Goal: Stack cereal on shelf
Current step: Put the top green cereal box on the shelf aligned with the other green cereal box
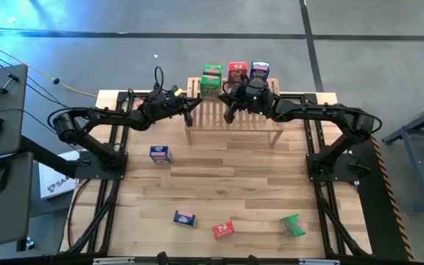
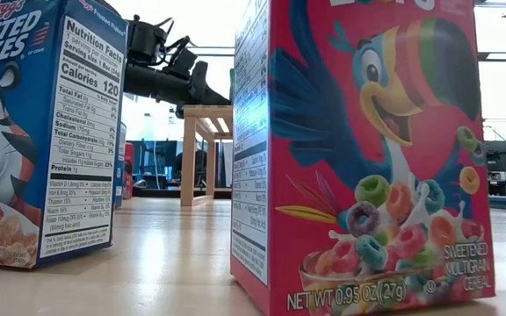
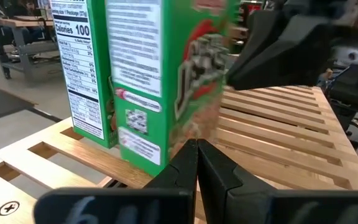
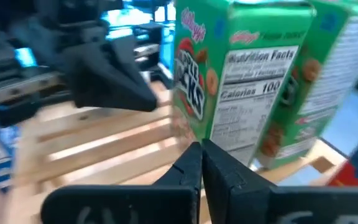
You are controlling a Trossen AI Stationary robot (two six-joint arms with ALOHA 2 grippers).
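shelf [image 1: 234, 118]: being stood at table's far edge. green cereal boxes [image 1: 211, 79]: being kept upright on its far left part. left gripper [image 1: 189, 110], right gripper [image 1: 229, 112]: being held closed, empty, over the slats.

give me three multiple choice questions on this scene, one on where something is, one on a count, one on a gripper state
1. Where do the two green boxes stand?
A. on the shelf's far left end
B. on the table's near edge
C. in a gripper

2. How many cereal boxes lie on the table in front of the shelf?
A. one
B. four
C. seven

3. How are the left gripper and right gripper?
A. both shut, holding nothing
B. both wide open
C. each shut on a box

Answers:
1 A, the high view shows the green pair on the slats at that end.
2 B, two blue, one red and one green lie there.
3 A, both wrist views show fingers together with nothing between them.
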